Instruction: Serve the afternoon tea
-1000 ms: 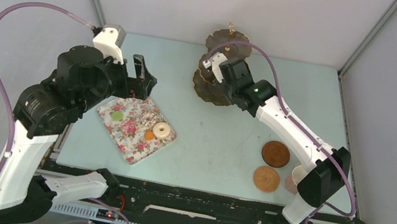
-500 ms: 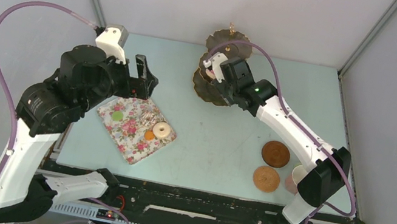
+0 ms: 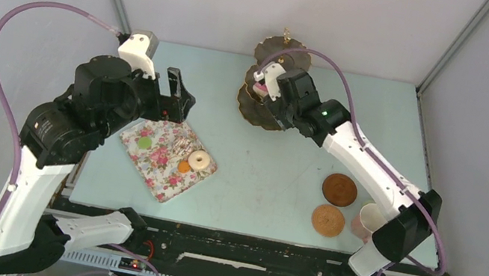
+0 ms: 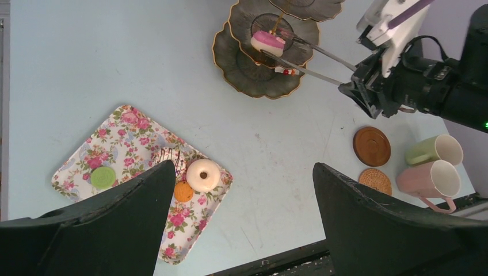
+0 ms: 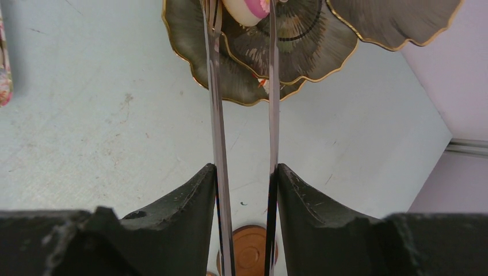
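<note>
Pink doughnut [image 4: 267,41]: pinched between the tips of the long grey tongs [image 4: 315,60], over the middle tier of the tiered stand [image 4: 244,72]; whether it touches the tier cannot be told.
Cut off: the right wrist view shows only the doughnut's lower part at its top edge, and from above the right wrist covers nearly all of it.
Right gripper [image 5: 244,172]: fingers clamped on the two tong blades, which run forward between them to the stand.
Left gripper [image 4: 243,167]: fingers spread wide with nothing between them, raised over the left side of the table [image 4: 86,69].
Floral-print cloth [image 4: 135,129]: on the near left of the table, carrying the green piece [image 4: 103,177], the white doughnut [image 4: 202,175] and the orange piece [image 4: 183,192]; the orange piece sits just beside the white doughnut.
Chocolate piece [image 4: 172,155]: next to the white doughnut, partly behind the left finger in the left wrist view and only a striped blur from above.
Coasters: dark brown coaster [image 4: 372,146] and woven coaster [image 4: 375,180], bare, close together at the near right.
Cups: pale cup [image 4: 434,150] and pink cup [image 4: 429,179], just right of the coasters and next to each other; from above the right arm hides most of them.
</note>
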`<state>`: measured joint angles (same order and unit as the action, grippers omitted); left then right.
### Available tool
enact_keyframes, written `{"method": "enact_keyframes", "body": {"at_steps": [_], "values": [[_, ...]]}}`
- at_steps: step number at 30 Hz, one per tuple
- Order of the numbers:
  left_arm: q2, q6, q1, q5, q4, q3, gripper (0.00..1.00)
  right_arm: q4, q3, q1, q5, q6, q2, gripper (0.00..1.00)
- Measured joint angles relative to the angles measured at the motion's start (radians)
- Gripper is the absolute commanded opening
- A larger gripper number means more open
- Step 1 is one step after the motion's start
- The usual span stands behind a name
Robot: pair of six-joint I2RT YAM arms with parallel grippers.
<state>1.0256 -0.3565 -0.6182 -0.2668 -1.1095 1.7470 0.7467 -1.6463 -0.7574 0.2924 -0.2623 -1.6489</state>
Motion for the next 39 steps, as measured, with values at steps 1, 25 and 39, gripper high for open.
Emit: {"method": "enact_keyframes", "body": {"at_steps": [1,25,39], "values": [[0.0,0.0,0.0,0.0,0.0,0.0,0.97,0.0,0.0,-0.001,-0.001,0.002,0.01,0.45],[0.011,-0.011,-0.005,0.011,0.0,0.008,0.95,0.018,0.032,-0.189,-0.241,0.303,0.077,0.41],[0.013,-0.04,-0.006,0.019,-0.005,0.01,0.92,-0.061,0.164,-0.271,-0.378,0.423,0.076,0.39]]}}
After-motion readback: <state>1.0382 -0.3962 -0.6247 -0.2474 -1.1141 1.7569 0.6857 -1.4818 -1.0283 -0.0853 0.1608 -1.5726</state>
